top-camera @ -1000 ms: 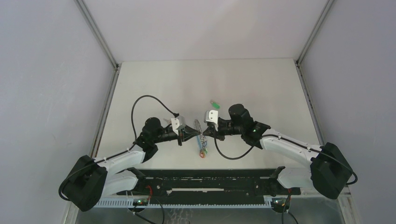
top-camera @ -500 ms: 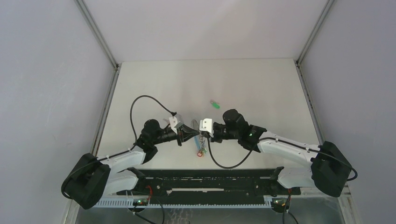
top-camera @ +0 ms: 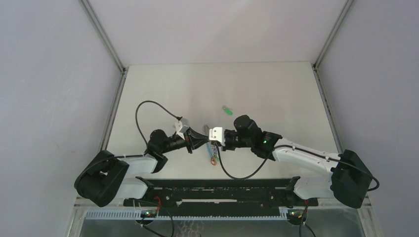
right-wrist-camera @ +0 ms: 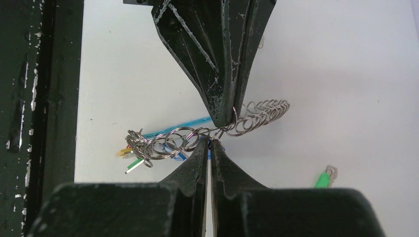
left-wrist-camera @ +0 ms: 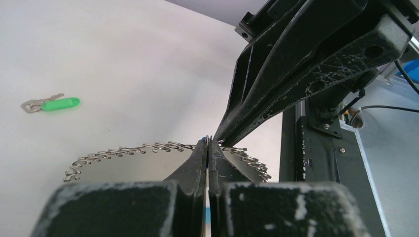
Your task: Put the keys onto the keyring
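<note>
Top external: keyring (top-camera: 214,155) lies lengthwise near-to-far.

Legible text, labels, brands, numbers, signs: none in any view. No lettering can be made out on any surface; fine detail is too small or blurred to read.

One loose green-headed key (top-camera: 227,110), one wire keyring (top-camera: 213,150), one white table (top-camera: 276,89).
</note>
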`<state>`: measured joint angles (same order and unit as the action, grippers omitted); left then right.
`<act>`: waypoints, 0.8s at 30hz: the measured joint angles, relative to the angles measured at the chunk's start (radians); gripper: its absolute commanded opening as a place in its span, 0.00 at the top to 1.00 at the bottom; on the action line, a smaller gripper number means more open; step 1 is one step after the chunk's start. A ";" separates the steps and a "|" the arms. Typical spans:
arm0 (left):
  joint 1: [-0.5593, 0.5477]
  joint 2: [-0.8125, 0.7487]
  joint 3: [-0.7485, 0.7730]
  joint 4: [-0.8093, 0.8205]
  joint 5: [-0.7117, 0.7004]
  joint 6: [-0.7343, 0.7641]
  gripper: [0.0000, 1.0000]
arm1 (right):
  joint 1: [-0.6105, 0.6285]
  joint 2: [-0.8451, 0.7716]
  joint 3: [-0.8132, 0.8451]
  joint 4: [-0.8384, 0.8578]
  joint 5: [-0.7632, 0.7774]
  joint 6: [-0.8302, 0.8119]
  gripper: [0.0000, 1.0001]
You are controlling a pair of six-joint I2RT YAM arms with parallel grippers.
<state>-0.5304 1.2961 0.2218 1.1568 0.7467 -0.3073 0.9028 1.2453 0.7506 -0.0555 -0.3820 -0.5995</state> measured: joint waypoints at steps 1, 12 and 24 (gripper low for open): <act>0.001 0.000 0.000 0.006 0.000 -0.006 1.00 | 0.001 0.000 0.003 -0.003 0.001 -0.002 1.00; 0.008 -0.001 0.000 0.124 -0.005 -0.042 1.00 | -0.019 -0.006 0.015 -0.090 -0.005 -0.008 0.80; 0.008 -0.001 0.000 0.144 0.026 -0.040 1.00 | -0.273 -0.108 0.017 0.005 -0.378 0.198 0.75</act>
<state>-0.5220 1.2953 0.2214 1.3010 0.7723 -0.3473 0.6296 1.1374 0.7673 -0.0502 -0.7597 -0.4011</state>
